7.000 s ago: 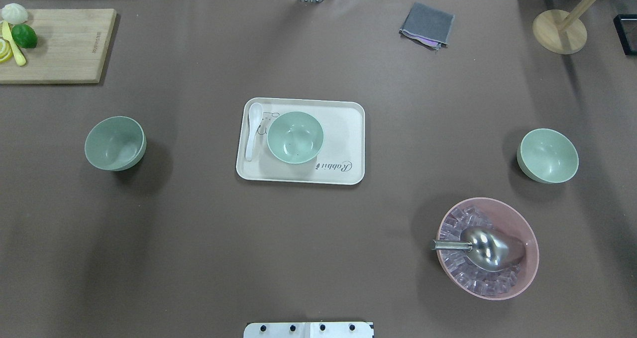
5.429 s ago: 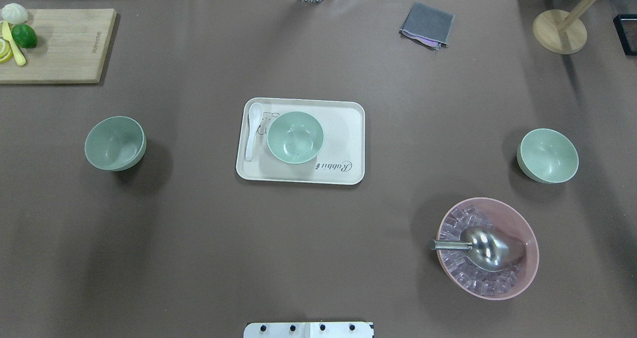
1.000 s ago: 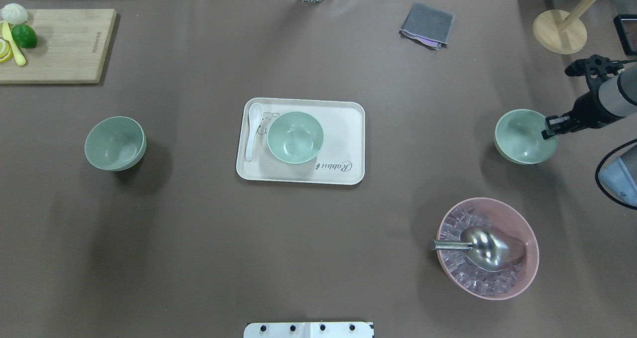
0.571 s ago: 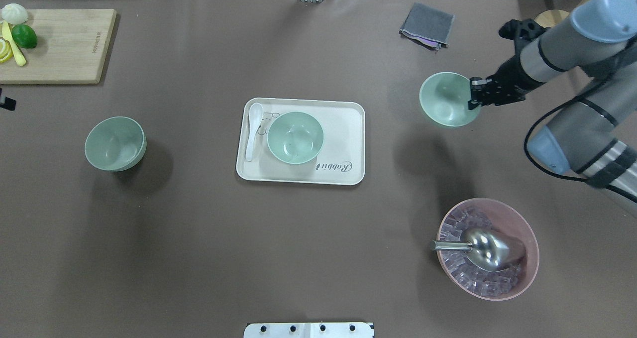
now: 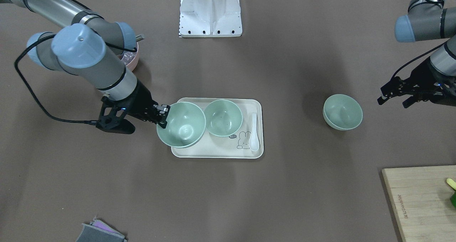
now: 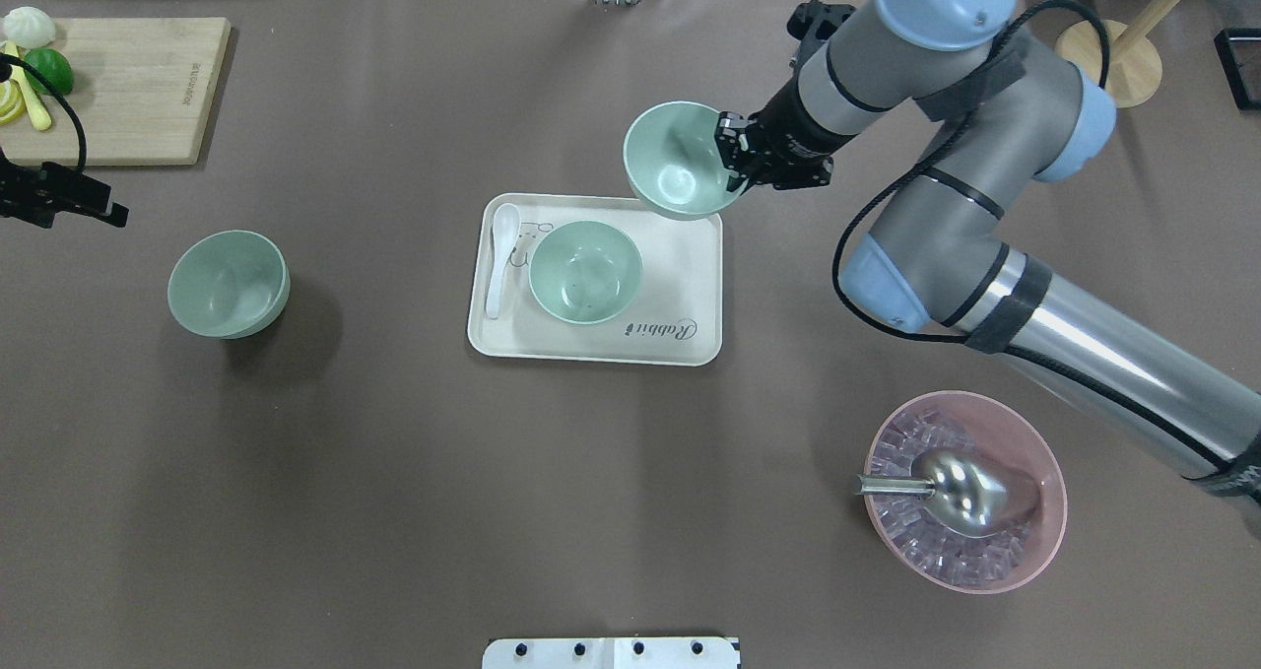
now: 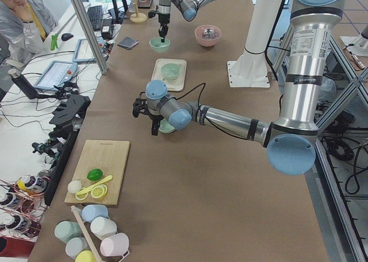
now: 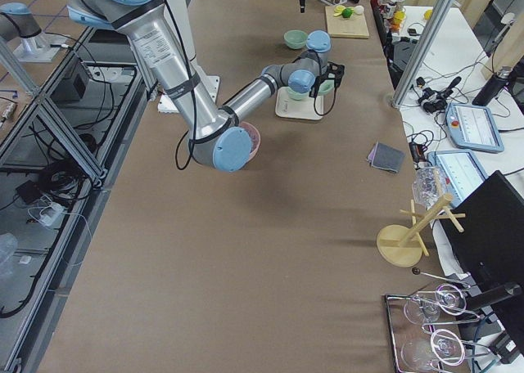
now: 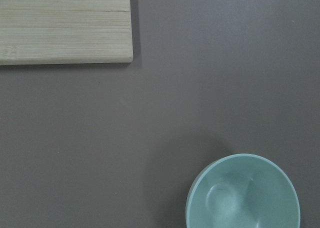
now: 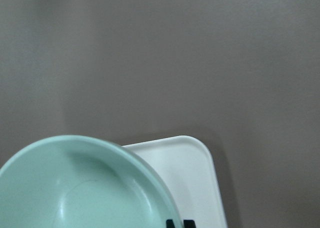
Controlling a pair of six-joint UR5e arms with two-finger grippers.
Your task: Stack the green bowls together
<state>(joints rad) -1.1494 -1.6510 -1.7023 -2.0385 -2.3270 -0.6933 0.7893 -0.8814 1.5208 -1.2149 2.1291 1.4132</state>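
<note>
I have one bowl (image 6: pixel 678 160) pinched by its rim in the right gripper (image 6: pixel 732 163), the claw closed narrow on that rim. It hangs in the upper middle of the overhead view, raised over the top right corner of the tray (image 6: pixel 690 285). A second bowl (image 6: pixel 585 272) sits upright in the tray, left of centre, with a white spoon (image 6: pixel 502 255) just beside it along the tray's left edge. The third bowl (image 6: pixel 229 284) stands on the table (image 6: pixel 394 472) at mid left, well apart from the tray. My left gripper (image 5: pixel 392 101) hovers near it at the overhead view's left edge, fingers spread wide, holding nothing. A pink bowl (image 6: pixel 1046 539) with a scoop (image 6: pixel 970 492) sits lower right, a board (image 6: pixel 128 88) upper left
</note>
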